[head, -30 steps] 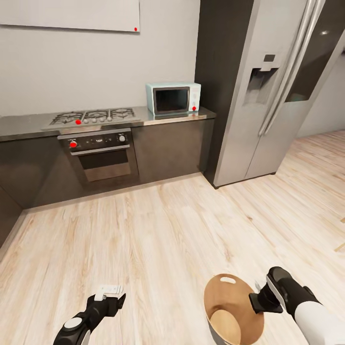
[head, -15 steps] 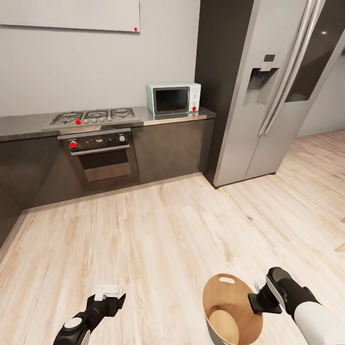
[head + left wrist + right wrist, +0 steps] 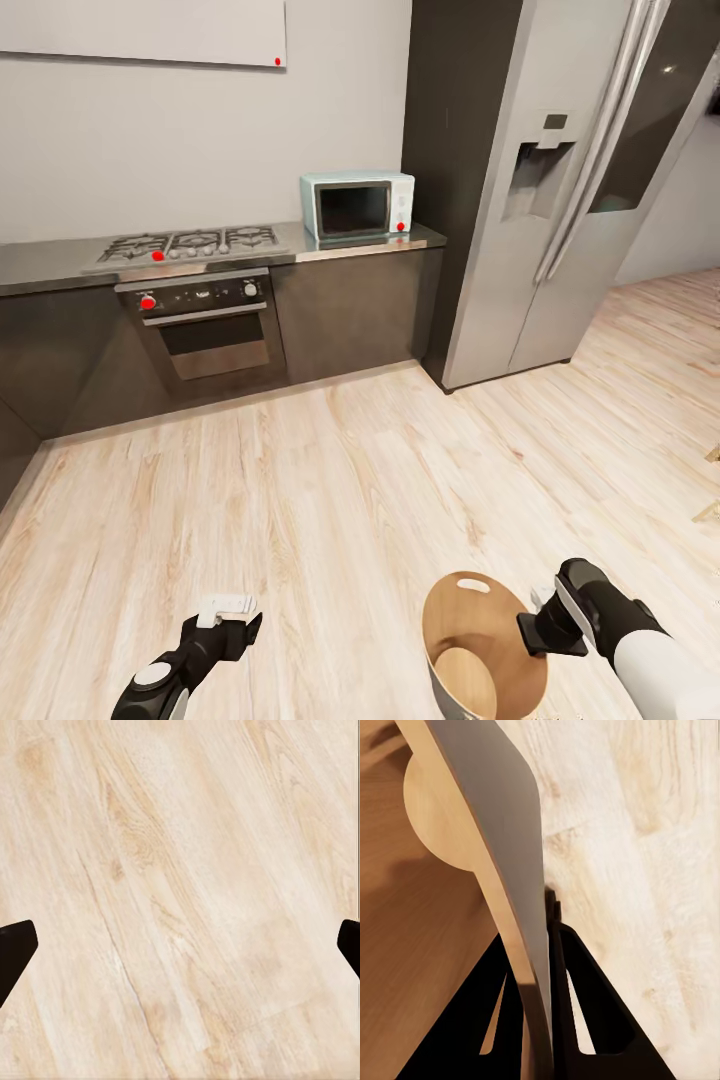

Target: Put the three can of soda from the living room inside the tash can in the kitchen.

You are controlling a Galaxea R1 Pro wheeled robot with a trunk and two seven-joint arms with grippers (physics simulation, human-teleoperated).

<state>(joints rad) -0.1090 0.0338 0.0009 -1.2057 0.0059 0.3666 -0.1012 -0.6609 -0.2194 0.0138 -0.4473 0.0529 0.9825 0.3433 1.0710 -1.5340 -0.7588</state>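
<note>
The right gripper (image 3: 532, 632) pinches the bin's (image 3: 450, 945) wall between its fingers; the left gripper (image 3: 228, 612) hangs spread, empty. Carrying step — next, fetching cans.

No legible text, brand, number or sign appears on any surface (the oven (image 3: 205, 325) control panel carries small pale marks between its knobs, too blurred to read).
</note>
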